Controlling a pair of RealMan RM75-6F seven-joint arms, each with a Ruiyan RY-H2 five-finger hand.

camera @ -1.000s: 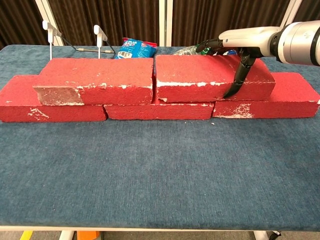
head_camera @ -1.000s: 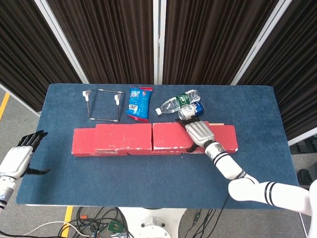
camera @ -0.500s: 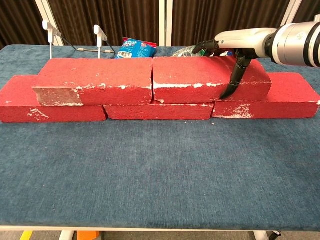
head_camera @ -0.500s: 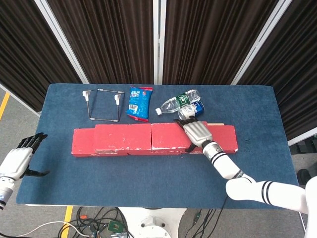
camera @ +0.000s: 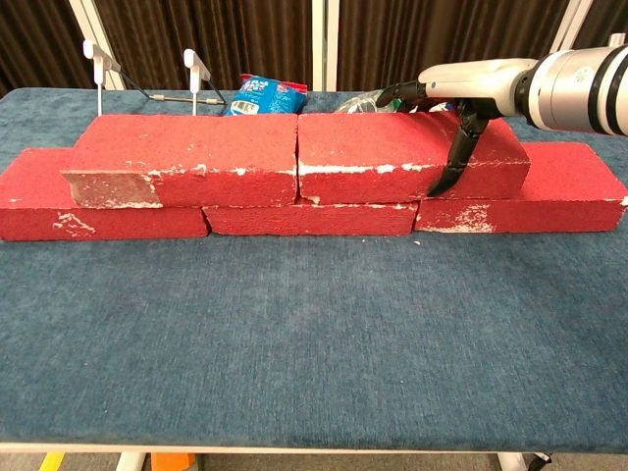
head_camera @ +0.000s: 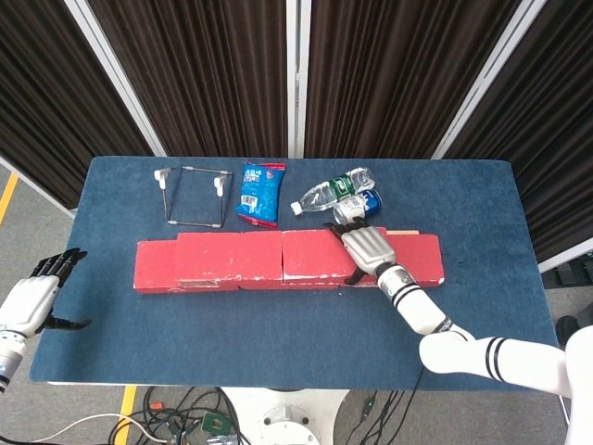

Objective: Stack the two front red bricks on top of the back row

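Gripping the right upper red brick (camera: pixel 392 152), the right robot hand (head_camera: pixel 369 250) lies flat across the top, thumb hooked down the front face.

Under that robot hand, the brick sits on the back row of red bricks (camera: pixel 304 218), its near end touching the left upper red brick (camera: pixel 186 157). Just behind the robot hand lie a plastic bottle (head_camera: pixel 332 192) and a blue can (head_camera: pixel 358 206). Well off to the far side, the left robot hand (head_camera: pixel 37 295) hangs beyond the counter (head_camera: pixel 278 343) edge, fingers spread, holding nothing.

Wire rack (head_camera: pixel 193 197), blue snack bag (head_camera: pixel 259 194), plastic bottle (head_camera: pixel 332 192), blue can (head_camera: pixel 358 207) behind bricks.
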